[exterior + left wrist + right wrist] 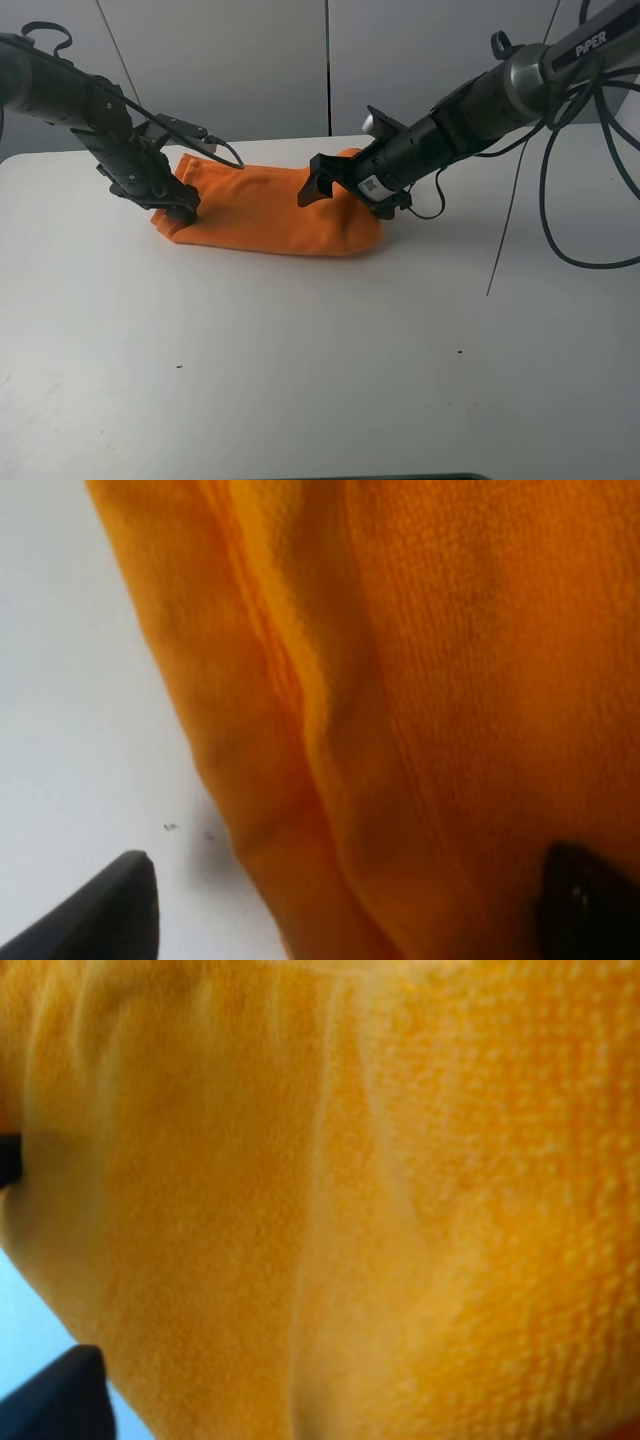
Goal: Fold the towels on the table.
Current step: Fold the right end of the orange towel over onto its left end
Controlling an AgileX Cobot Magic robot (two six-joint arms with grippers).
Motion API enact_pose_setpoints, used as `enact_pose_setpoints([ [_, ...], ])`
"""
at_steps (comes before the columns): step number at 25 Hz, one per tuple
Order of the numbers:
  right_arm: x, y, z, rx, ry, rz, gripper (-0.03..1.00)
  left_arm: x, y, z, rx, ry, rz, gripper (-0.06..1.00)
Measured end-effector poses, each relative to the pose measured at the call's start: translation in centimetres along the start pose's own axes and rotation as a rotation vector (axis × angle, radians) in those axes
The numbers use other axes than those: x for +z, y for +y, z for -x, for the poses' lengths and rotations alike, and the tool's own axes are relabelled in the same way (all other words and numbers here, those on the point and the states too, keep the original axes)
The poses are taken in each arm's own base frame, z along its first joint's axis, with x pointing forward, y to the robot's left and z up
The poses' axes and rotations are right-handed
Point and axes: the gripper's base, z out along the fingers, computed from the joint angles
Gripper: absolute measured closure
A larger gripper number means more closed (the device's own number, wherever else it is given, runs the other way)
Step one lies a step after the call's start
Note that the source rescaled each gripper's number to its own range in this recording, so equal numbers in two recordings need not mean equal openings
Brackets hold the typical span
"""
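Observation:
The bright orange towel [270, 215] lies folded into a long band on the white table [320, 350], towards the back. Its label is not in view. My left gripper [180, 205] is at the towel's left end, low on the cloth. In the left wrist view [350, 880] it is open, with one fingertip [105, 910] over bare table and the other [590, 900] on the cloth [420, 680]. My right gripper [316, 182] is over the towel's right part, jaws spread. The right wrist view is filled with cloth [350, 1210], with two fingertips [60, 1400] showing at its edge.
Grey wall panels stand behind the table's back edge. Black cables [560, 200] hang from the right arm over the table's right side. A few dark specks [459, 351] dot the tabletop.

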Motion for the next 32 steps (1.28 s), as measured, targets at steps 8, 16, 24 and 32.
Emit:
enact_pose_setpoints([
  [8,0.0,-0.5,-0.6,-0.008,0.064,-0.055,0.87,0.0,0.0,0.0,0.006,0.001,0.004,-0.04],
  [16,-1.4,-0.7,-0.3,0.030,0.103,-0.009,0.87,-0.1,-0.7,-0.2,0.012,0.047,-0.009,-0.04],
  [24,-4.4,2.3,1.1,0.006,0.092,0.078,0.87,-0.6,-5.2,0.2,0.088,0.093,-0.018,-0.04],
  [32,-2.8,6.8,2.4,-0.062,0.064,0.156,0.87,-0.7,-5.7,0.2,0.040,0.097,0.015,-0.04],
])
